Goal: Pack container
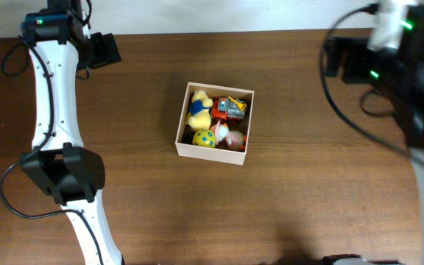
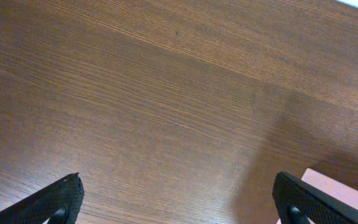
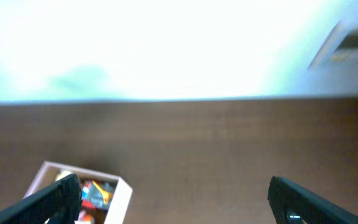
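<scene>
The container (image 1: 212, 152), a square white cardboard box, stands at the table's middle. It holds a yellow plush toy (image 1: 199, 109), an orange and grey toy vehicle (image 1: 232, 108), a yellow-green ball (image 1: 204, 138) and a pink toy (image 1: 225, 135). My left gripper (image 1: 105, 50) is at the far left, well away from the box. In the left wrist view it (image 2: 179, 186) is open and empty over bare wood, with a box corner (image 2: 344, 190) at lower right. My right gripper (image 1: 337, 57) is at the far right. In the right wrist view it (image 3: 174, 186) is open and empty, with the box (image 3: 120, 196) at lower left.
The dark wooden table (image 1: 308, 191) surrounds the box. The left arm's white links and black joint (image 1: 61, 173) lie along the left side. The right arm's black body (image 1: 418, 88) and cables occupy the right edge. A white wall (image 3: 166, 43) lies beyond the table's far edge.
</scene>
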Tool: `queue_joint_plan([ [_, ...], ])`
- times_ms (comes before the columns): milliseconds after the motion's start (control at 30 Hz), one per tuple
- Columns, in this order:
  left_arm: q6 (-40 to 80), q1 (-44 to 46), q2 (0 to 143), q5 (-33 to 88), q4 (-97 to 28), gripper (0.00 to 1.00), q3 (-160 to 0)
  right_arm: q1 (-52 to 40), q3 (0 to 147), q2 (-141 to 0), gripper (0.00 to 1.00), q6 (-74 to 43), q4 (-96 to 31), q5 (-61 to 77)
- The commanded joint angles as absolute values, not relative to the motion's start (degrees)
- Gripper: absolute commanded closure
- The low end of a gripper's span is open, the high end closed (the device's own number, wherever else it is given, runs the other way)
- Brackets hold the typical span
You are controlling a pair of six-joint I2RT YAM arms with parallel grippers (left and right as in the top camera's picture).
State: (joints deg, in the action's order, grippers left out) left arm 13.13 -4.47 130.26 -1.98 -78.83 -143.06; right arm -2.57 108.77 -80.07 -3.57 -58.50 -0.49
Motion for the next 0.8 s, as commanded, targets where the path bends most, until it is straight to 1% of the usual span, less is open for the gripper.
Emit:
queue_joint_plan([
  [0,13.67,-4.51,130.5,-2.39,-78.87,0.01,-143.94,-2.57,109.51,-73.1,0.01,-3.22,-58.57,-3.64],
  [233,13.67,-4.51,130.5,-2.39,-78.87,0.01,-143.94,-2.55,105.47,-60.07,0.01,-3.22,-58.59,-5.02],
  [333,13.67,-4.51,130.5,-2.39,-78.87,0.01,-143.94,-2.52,99.24,-52.95,0.01,-3.2,-58.54,-5.23],
  [467,13.67,-4.51,130.5,-2.39,-78.87,0.01,-143.94,-1.13,86.17,-42.17,0.01,-3.22,-56.93,-5.21],
  [633,13.67,-4.51,130.5,-2.39,-78.87,0.01,-143.94,1.89,68.27,-30.79,0.01,-3.25,-47.22,-5.19],
  [667,13.67,-4.51,130.5,-2.39,-78.87,0.01,-143.94,2.66,62.46,-27.53,0.01,-3.25,-42.94,-5.19],
  [767,13.67,-4.51,130.5,-2.39,-78.87,0.01,-143.94,3.73,51.92,-22.61,0.01,-3.22,-34.41,-5.19],
])
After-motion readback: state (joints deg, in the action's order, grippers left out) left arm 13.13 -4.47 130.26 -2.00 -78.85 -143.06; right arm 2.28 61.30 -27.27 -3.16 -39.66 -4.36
